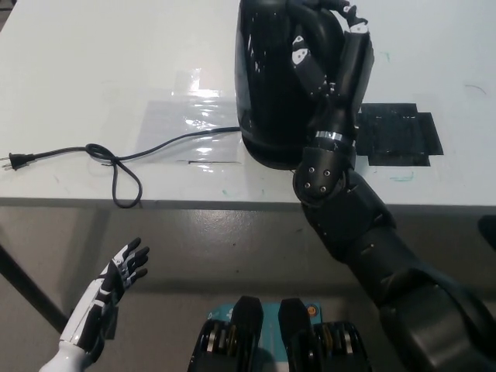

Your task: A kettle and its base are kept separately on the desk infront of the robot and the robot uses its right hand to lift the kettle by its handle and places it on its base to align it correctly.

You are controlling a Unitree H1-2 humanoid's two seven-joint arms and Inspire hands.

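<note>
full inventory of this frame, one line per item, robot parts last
kettle: 1, black, above the desk's near middle, over its base, held at the handle
base: 1, black, under the kettle, only its near edge shows
cord: 1, black, runs left from the base, looped near the desk's front edge
plug: 1, black, at the cord's left end
clear tape: 1 patch, shiny, left of the kettle
black tape: 1 patch, right of the kettle
desk: 1, white, upper part of the view
left hand: white, open, lower left, below the desk edge, idle
right hand: black, shut on the kettle's handle
</note>
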